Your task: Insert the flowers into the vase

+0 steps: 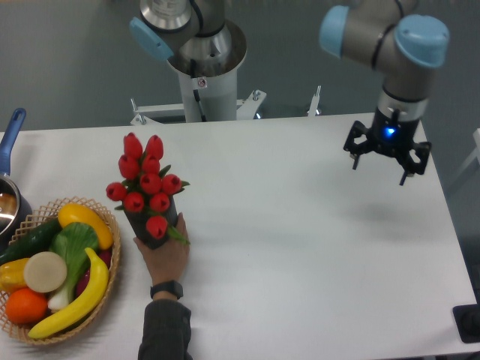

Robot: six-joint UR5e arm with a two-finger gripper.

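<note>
The flowers (147, 182), a bunch of red tulip buds with green leaves, are seen standing in the vase (155, 229), a dark cylinder placed on the left part of the white table (300, 247). The stems are hidden inside the vase, and the buds rise above its mouth and lean a little to the left. The gripper (386, 157) is found well apart from them, over the far right part of the table, close to the back edge. It is held above the surface and its shadow is cast on the table below it. Its fingers are spread wide and nothing is held between them.

A human hand (166, 253) is placed against the lower front of the vase and is touching it; a dark watch or band is worn on the wrist. Just beside the vase, on the left, a wicker basket (112, 262) is seen, filled with fake fruit and vegetables: a yellow banana (79, 300), an orange (25, 305), a cucumber (30, 240) and some others. At the left edge, a metal pot (9, 206) with a blue handle is partly shown. Between the gripper and the flowers only the bare table surface is seen. The base of the arm (204, 67) is mounted behind the table.
</note>
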